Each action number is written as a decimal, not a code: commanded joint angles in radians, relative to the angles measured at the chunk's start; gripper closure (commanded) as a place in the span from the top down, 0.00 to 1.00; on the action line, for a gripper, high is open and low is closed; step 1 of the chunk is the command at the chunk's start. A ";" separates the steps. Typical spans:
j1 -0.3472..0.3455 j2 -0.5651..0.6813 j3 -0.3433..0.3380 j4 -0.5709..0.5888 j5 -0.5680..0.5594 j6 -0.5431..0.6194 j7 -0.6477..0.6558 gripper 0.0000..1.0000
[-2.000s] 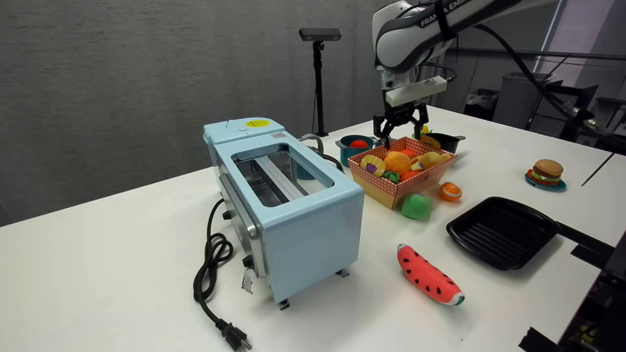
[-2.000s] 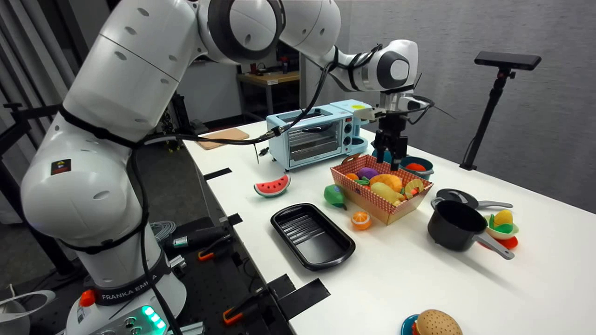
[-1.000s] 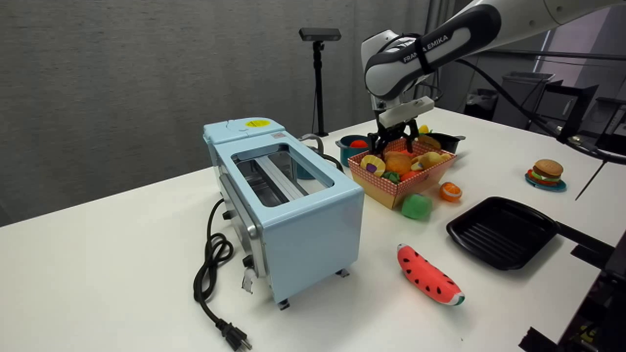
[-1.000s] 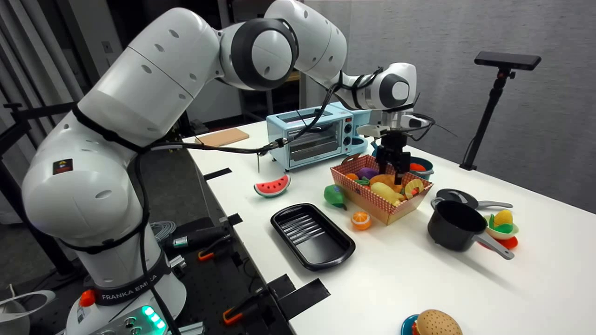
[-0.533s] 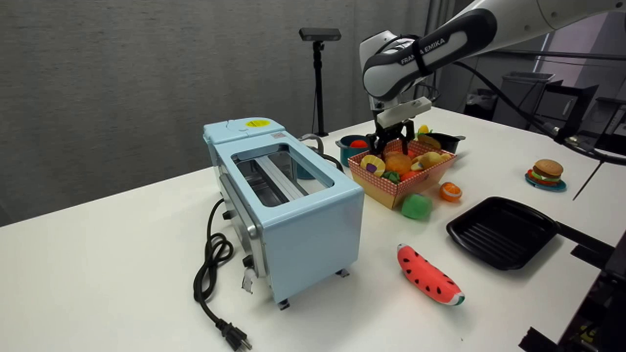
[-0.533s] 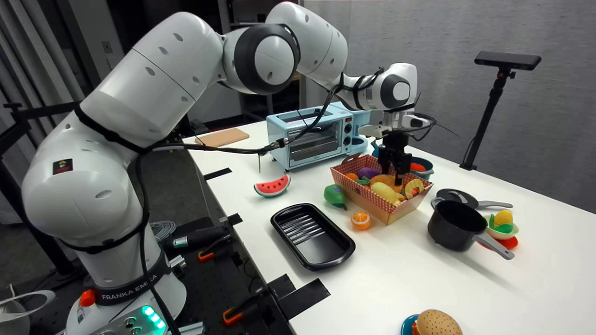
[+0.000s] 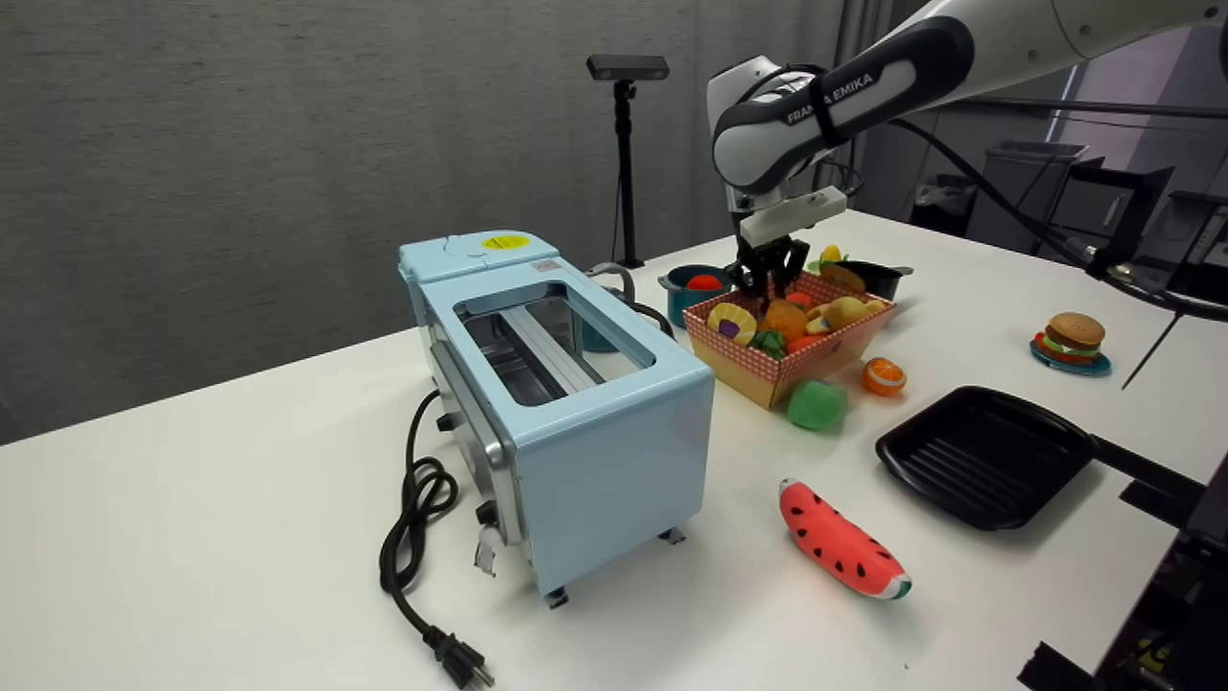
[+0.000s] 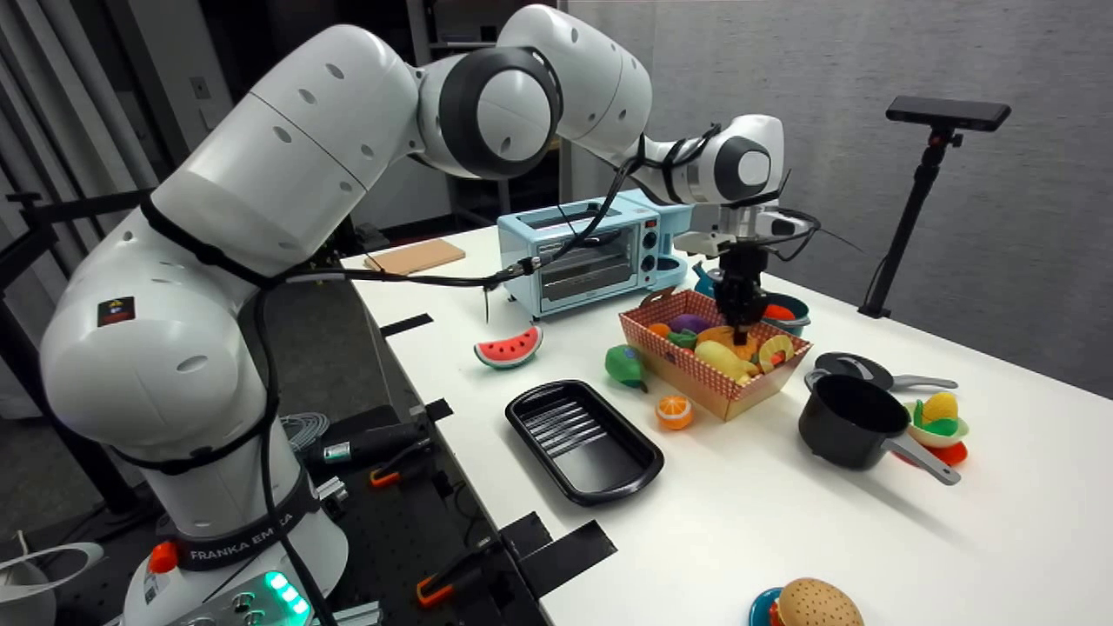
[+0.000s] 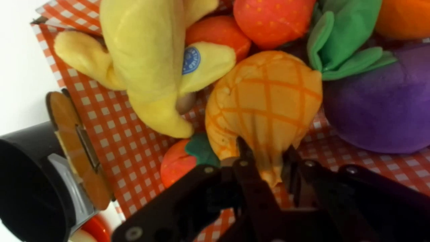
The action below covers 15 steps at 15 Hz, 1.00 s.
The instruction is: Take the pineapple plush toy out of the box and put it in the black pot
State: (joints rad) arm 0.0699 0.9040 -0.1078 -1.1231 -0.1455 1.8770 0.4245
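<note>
The pineapple plush toy (image 9: 265, 90), yellow-orange with an orange lattice, lies in the box (image 8: 674, 382) among other soft foods. My gripper (image 9: 267, 148) reaches down into the box and is shut on the near end of the pineapple, whose cloth bunches and creases between the fingertips. In both exterior views the gripper (image 7: 767, 293) is low inside the box's far side, partly hiding the toy. The black pot (image 8: 848, 426), a saucepan with a grey handle, stands beyond the box's end. Its dark inside (image 9: 23, 191) shows at the left of the wrist view.
Bananas (image 9: 144, 57) and a purple eggplant (image 9: 379, 101) flank the pineapple. The box's brown handle (image 9: 79, 151) rises between box and pot. A light-blue toaster (image 7: 614, 461), a teal pot (image 8: 787, 323), a black grill pan (image 8: 583, 443) and a watermelon slice (image 8: 509, 348) stand around.
My gripper has come down from above the box into it. Its jaws have closed from wide apart onto the pineapple, pinching its cloth. The box has shifted very slightly.
</note>
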 commanded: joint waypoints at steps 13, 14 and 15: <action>0.017 -0.151 0.001 -0.097 0.020 -0.042 0.006 0.03; 0.017 -0.164 0.002 -0.108 0.022 -0.041 0.006 0.03; 0.015 -0.179 0.003 -0.119 0.024 -0.040 0.007 0.03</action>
State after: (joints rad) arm 0.0833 0.7996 -0.1066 -1.1705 -0.1394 1.8536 0.4252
